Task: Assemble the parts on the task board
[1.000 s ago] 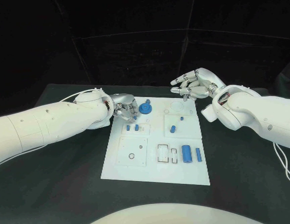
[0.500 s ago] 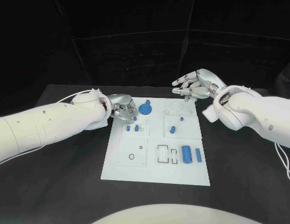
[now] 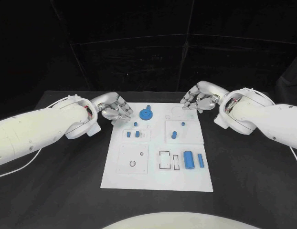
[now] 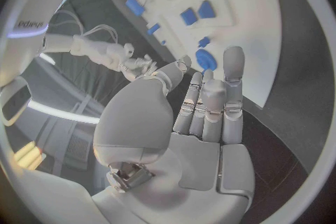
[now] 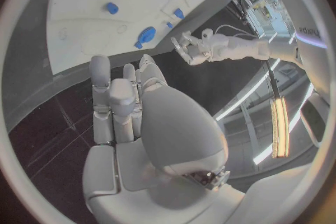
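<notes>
The white task board (image 3: 159,179) lies in the middle of the table. On it a round blue part (image 3: 146,113) sits near the far edge, small blue pieces (image 3: 132,134) stand in the left block, and a blue cylinder (image 3: 188,159) lies beside a blue bar (image 3: 201,160). My left hand (image 3: 114,109) hovers over the board's far left corner, fingers partly curled towards the thumb, holding nothing (image 4: 206,117). My right hand (image 3: 198,100) hangs over the far right corner, also holding nothing (image 5: 129,106). The round blue part (image 4: 205,60) lies just beyond the left fingertips.
More small blue pieces (image 3: 175,135) stand in the board's right block. Empty white recesses (image 3: 169,160) sit near the cylinder. Black table (image 3: 66,181) spreads on both sides of the board. A thin cable (image 3: 25,164) trails under the left arm.
The left hand has risen and shifted a little, still over the board's far left corner. The right hand has come down and closer to the far right corner. The view has shifted slightly.
</notes>
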Action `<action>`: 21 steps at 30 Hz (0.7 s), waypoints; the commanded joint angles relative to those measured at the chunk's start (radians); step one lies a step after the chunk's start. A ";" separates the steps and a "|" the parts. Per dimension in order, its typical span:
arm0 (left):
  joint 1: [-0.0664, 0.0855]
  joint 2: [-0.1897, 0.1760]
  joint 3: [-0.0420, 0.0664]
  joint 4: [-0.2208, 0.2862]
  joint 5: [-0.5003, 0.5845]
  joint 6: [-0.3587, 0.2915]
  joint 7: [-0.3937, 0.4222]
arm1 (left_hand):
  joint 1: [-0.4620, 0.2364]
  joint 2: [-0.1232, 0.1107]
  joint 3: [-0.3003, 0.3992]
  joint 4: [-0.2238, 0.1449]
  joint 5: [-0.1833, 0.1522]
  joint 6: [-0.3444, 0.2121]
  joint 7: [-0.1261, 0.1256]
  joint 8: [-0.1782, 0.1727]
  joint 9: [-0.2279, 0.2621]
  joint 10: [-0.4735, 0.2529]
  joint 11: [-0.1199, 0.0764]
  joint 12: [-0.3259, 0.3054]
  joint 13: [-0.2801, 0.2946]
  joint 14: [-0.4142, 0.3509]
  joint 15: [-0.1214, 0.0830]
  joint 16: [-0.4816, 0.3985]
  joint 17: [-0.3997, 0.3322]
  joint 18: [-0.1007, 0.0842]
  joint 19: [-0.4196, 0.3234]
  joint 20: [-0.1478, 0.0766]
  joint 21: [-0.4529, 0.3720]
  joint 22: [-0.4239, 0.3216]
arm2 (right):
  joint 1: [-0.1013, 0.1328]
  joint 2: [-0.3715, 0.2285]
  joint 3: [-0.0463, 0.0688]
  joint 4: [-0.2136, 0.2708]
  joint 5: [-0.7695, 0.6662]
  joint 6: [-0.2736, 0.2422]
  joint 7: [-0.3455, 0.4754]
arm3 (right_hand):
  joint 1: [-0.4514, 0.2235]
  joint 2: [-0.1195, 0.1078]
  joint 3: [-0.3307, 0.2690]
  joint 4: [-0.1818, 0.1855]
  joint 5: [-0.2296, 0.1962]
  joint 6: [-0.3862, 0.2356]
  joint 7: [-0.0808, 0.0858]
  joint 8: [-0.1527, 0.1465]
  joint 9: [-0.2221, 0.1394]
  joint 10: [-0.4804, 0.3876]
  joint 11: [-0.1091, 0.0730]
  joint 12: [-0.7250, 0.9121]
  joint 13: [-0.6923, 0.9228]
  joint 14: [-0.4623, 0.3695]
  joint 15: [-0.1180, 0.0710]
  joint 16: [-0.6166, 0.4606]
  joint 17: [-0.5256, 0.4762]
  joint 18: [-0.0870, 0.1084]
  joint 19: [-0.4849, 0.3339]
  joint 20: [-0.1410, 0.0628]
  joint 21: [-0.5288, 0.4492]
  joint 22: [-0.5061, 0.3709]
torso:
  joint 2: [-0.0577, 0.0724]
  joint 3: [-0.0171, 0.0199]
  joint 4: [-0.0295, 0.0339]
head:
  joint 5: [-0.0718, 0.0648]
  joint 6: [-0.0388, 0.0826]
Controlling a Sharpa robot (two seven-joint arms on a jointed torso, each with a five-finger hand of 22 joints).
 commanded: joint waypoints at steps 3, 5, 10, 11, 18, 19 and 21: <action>0.002 -0.020 0.001 0.038 0.689 -0.045 0.282 | -0.010 0.021 -0.009 0.019 -0.001 0.026 -0.006 0.015 0.001 0.055 -0.011 0.047 0.013 -0.056 -0.004 -0.056 -0.086 0.013 -0.033 0.001 -0.043 -0.030 | -0.015 0.000 0.000 0.016 -0.384 0.091 -0.114 | 0.011 -0.007 0.000 -0.002 -0.023 0.002 0.001 -0.021 -0.004 -0.004 0.009 -0.045 -0.044 0.028 0.006 0.030 0.027 -0.025 0.023 0.003 0.032 0.042 | 0.001 -0.0033 -0.0007 | -0.017 0.006; 0.002 -0.028 0.001 0.052 0.756 -0.042 0.303 | -0.010 0.023 -0.013 0.021 -0.001 0.033 -0.008 0.020 0.002 0.063 -0.013 0.057 0.015 -0.064 -0.006 -0.063 -0.100 0.014 -0.036 0.001 -0.050 -0.035 | -0.025 0.001 0.000 0.021 -0.427 0.095 -0.123 | 0.010 -0.011 0.000 0.000 -0.029 -0.001 0.005 -0.030 -0.004 -0.011 0.014 -0.063 -0.064 0.027 0.010 0.032 0.029 -0.025 0.022 0.005 0.036 0.046 | 0.002 -0.0019 -0.0018 | -0.019 0.006; 0.002 -0.038 0.000 0.074 0.826 -0.036 0.322 | -0.009 0.025 -0.018 0.022 -0.001 0.038 -0.009 0.026 0.002 0.066 -0.015 0.067 0.017 -0.081 -0.007 -0.080 -0.131 0.013 -0.040 -0.001 -0.060 -0.042 | -0.042 0.007 0.000 0.027 -0.488 0.100 -0.135 | 0.010 -0.022 0.002 -0.001 -0.034 -0.021 0.008 -0.059 -0.005 -0.036 0.021 -0.105 -0.113 0.026 0.016 0.036 0.031 -0.025 0.019 0.008 0.044 0.056 | 0.002 -0.0008 -0.0012 | -0.023 0.006; 0.002 -0.039 0.000 0.077 0.833 -0.036 0.323 | -0.008 0.025 -0.019 0.022 -0.001 0.038 -0.009 0.026 0.002 0.066 -0.015 0.067 0.017 -0.083 -0.007 -0.082 -0.133 0.013 -0.040 -0.001 -0.061 -0.043 | -0.044 0.009 0.000 0.028 -0.496 0.101 -0.136 | 0.010 -0.022 0.002 -0.002 -0.035 -0.021 0.007 -0.061 -0.005 -0.036 0.021 -0.107 -0.117 0.026 0.016 0.038 0.033 -0.025 0.021 0.007 0.047 0.060 | 0.002 -0.0011 -0.0007 | -0.023 0.005; 0.001 -0.043 -0.001 0.089 0.853 -0.037 0.325 | -0.006 0.025 -0.021 0.021 0.000 0.038 -0.008 0.027 0.001 0.065 -0.015 0.071 0.017 -0.090 -0.007 -0.089 -0.147 0.013 -0.042 -0.001 -0.066 -0.046 | -0.059 0.022 0.000 0.028 -0.524 0.117 -0.137 | 0.015 -0.020 0.011 -0.006 -0.039 -0.016 0.007 -0.069 -0.004 -0.032 0.021 -0.119 -0.142 0.032 0.016 0.065 0.057 -0.031 0.035 0.006 0.070 0.092 | 0.003 -0.0007 -0.0003 | -0.025 0.005; 0.001 -0.043 -0.002 0.090 0.854 -0.037 0.325 | -0.006 0.025 -0.022 0.021 0.000 0.038 -0.007 0.027 0.001 0.065 -0.015 0.072 0.017 -0.091 -0.007 -0.090 -0.148 0.013 -0.042 -0.001 -0.067 -0.047 | -0.061 0.024 0.000 0.026 -0.525 0.117 -0.137 | 0.016 -0.019 0.012 -0.006 -0.040 -0.015 0.008 -0.070 -0.003 -0.030 0.022 -0.120 -0.146 0.033 0.017 0.068 0.060 -0.031 0.037 0.006 0.073 0.095 | 0.003 -0.0008 -0.0004 | -0.027 0.004; 0.001 -0.044 -0.002 0.091 0.855 -0.037 0.325 | -0.006 0.025 -0.022 0.021 0.000 0.038 -0.007 0.027 0.001 0.065 -0.014 0.073 0.017 -0.093 -0.007 -0.092 -0.151 0.013 -0.042 -0.001 -0.068 -0.048 | -0.063 0.028 0.000 0.024 -0.527 0.118 -0.136 | 0.017 -0.018 0.016 -0.007 -0.041 -0.014 0.009 -0.073 -0.003 -0.028 0.023 -0.123 -0.152 0.034 0.017 0.073 0.064 -0.032 0.039 0.007 0.077 0.101 | 0.003 -0.0013 -0.0005 | -0.027 0.004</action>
